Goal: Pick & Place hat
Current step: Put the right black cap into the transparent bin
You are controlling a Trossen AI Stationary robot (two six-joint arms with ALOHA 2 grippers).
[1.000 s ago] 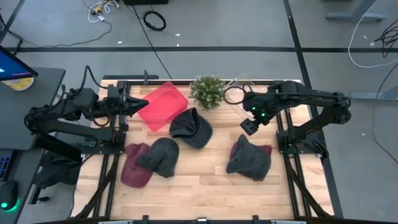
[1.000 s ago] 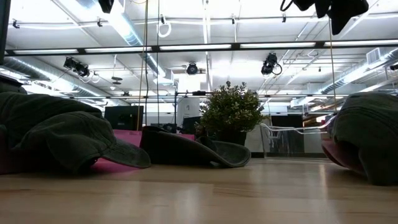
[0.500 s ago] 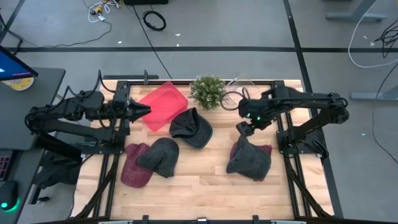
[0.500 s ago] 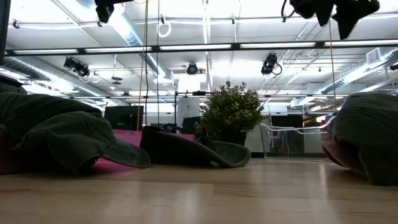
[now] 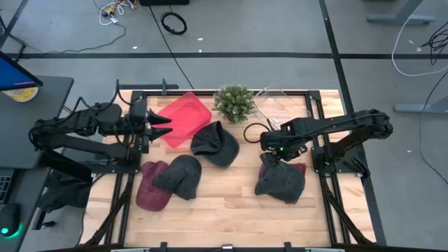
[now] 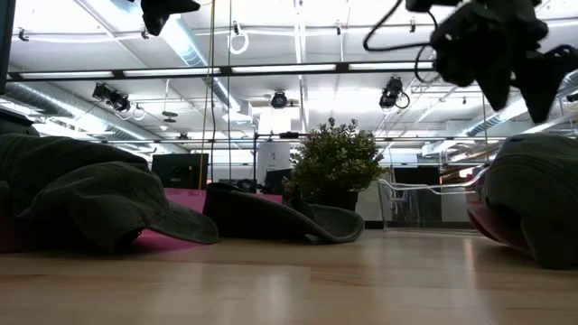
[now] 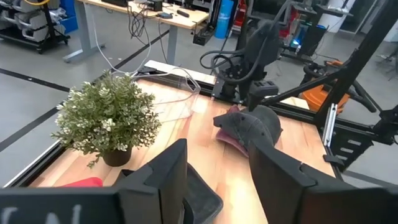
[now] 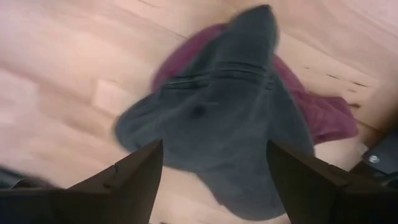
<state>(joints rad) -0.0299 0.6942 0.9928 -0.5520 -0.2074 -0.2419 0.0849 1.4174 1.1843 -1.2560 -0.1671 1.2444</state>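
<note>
- grey cloth: the grey cap (image 5: 280,178) on the right side of the table lies on top of a maroon cap (image 5: 299,170), and the right gripper (image 5: 269,157) hangs directly above its far edge, fingers spread wide with nothing between them; the wrist view shows the cap framed between the two fingers (image 8: 134,180), which reads as a line-up for a grasp from above.
- the left gripper (image 5: 162,122) hovers over the near corner of the red tray (image 5: 183,119), fingers parted and empty; it looks to be waiting there (the tray seems the likely drop spot, though that is a guess).
- a second dark cap (image 5: 215,144) rests partly on the tray's edge, and another grey cap (image 5: 179,175) overlaps a maroon one (image 5: 148,190) at the left front.
- a small potted plant (image 5: 234,103) stands at the back edge, just beside the tray.
- the surface is a pale wooden tabletop (image 5: 224,210) in a black frame.
- beyond it lie a grey floor with loose cables, a desk at the left, and bright ceiling lights in the low view.
</note>
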